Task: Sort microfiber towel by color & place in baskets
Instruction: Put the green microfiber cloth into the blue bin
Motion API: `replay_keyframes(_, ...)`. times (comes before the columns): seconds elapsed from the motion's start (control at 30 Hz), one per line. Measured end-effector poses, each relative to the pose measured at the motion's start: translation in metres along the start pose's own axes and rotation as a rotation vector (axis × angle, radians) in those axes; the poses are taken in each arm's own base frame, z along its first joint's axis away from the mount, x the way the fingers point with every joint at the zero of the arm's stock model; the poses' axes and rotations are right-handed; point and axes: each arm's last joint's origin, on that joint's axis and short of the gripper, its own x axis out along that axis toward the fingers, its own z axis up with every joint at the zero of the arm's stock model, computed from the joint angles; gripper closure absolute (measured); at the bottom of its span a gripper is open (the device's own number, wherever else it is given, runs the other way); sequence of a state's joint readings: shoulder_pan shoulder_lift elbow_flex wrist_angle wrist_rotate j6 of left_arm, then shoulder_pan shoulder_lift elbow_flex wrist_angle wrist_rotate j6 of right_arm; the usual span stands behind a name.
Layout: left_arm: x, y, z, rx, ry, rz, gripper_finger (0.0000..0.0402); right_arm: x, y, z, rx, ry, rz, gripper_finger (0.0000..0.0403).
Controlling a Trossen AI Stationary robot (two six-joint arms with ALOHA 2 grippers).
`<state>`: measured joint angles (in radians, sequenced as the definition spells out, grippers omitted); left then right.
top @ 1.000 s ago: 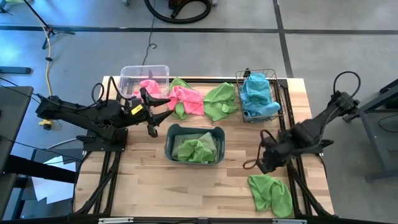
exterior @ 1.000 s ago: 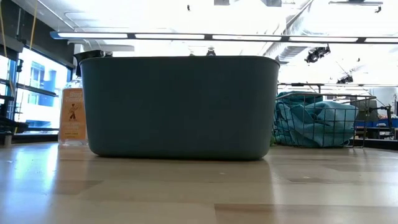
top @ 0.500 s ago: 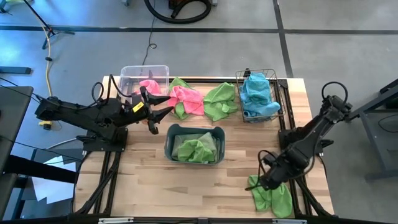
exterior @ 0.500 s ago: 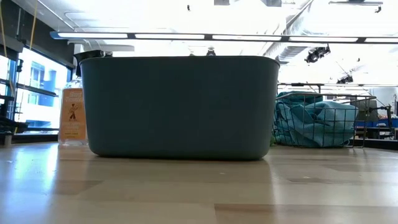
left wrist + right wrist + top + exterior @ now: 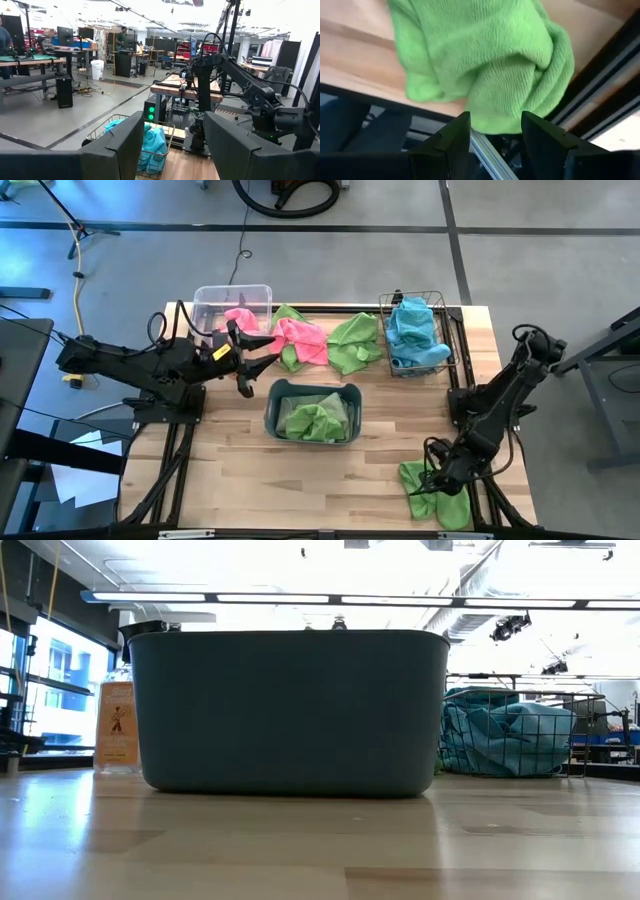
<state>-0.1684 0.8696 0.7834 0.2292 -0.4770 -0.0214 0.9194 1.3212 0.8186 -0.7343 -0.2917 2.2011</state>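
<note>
My right gripper [image 5: 423, 486] [image 5: 495, 120] is open and low over a crumpled green towel [image 5: 437, 494] [image 5: 485, 60] at the table's near right corner; its fingers stand on either side of a bulge of the cloth. My left gripper [image 5: 274, 348] [image 5: 172, 120] is open and hovers beside the loose pink towel [image 5: 302, 340]. The clear bin [image 5: 232, 308] holds a pink towel. The grey-blue tub [image 5: 313, 412] [image 5: 290, 710] holds green towels. The wire basket [image 5: 413, 332] [image 5: 510, 735] holds blue towels. Two green towels [image 5: 355, 342] lie loose by the far edge. My right gripper comes down at the green towel's near edge [image 5: 492, 107] with open fingers. Whether the fingers touch the cloth, I cannot tell. The towel lies slack on the table, its edge hanging over the table's rim.
The green towel sits right at the table's near edge [image 5: 365, 75], with the dark frame rail [image 5: 600, 100] close by. Bare wood [image 5: 230, 470] lies between the tub and the near edge. The right arm's base [image 5: 470, 405] stands right of the tub.
My right gripper has travelled from beside the tub toward the table's near edge and down, ending over the green towel at the near right corner. My left arm has kept still, and no towel has moved.
</note>
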Motion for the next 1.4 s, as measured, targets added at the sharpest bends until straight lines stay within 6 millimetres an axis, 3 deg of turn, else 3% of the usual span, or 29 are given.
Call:
replay_keyframes(0.4,0.000,0.000,0.000,-0.023,0.000,-0.003,0.0209,0.008,0.000,0.007,0.076,-0.103,-0.040,0.0229)
replay_keyframes(1.07,0.000,-0.001,0.000,-0.030,0.001,-0.030,0.0209,0.069,0.019,0.017,0.089,-0.172,-0.155,0.0229)
replay_keyframes(1.4,0.000,-0.001,0.000,-0.031,0.001,-0.030,0.0209,0.076,0.019,0.020,0.044,-0.189,-0.188,0.0229)
